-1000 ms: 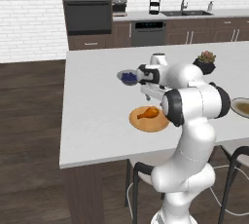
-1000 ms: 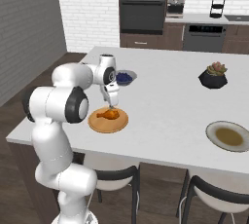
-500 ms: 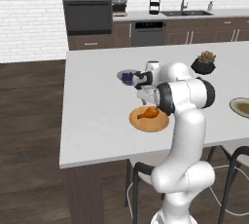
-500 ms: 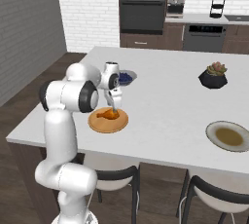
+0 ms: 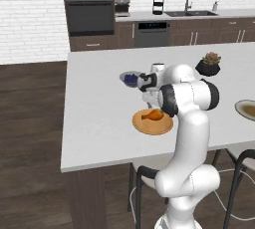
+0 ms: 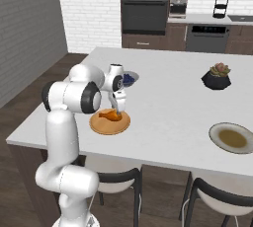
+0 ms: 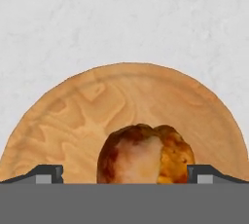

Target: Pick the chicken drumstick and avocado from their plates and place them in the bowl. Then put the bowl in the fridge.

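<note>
The chicken drumstick point(image 5: 152, 116) point(image 6: 109, 116) lies on the orange-tan plate point(image 5: 149, 127) point(image 6: 106, 127) near the counter's front edge. My gripper point(image 5: 149, 101) point(image 6: 119, 106) hangs just above it, pointing down, open. In the hand view the drumstick's thick meat end point(image 7: 146, 158) sits between the wide-apart fingertips point(image 7: 46, 173), with the wooden plate point(image 7: 121, 101) beneath; nothing is gripped. The other plate point(image 5: 246, 109) point(image 6: 232, 138), pale with an olive-brown centre, lies to the right. The avocado and the fridge are out of view.
A small grey bowl of blue berries point(image 5: 129, 78) point(image 6: 128, 78) stands just behind the gripper. A black pot with a succulent point(image 5: 208, 65) point(image 6: 216, 77) stands farther back right. Stools stand below the front of the white counter point(image 5: 94, 118).
The arm's elbow has swung in over its base, and the gripper has come slightly down over the drumstick. Its jaws have stayed open.
</note>
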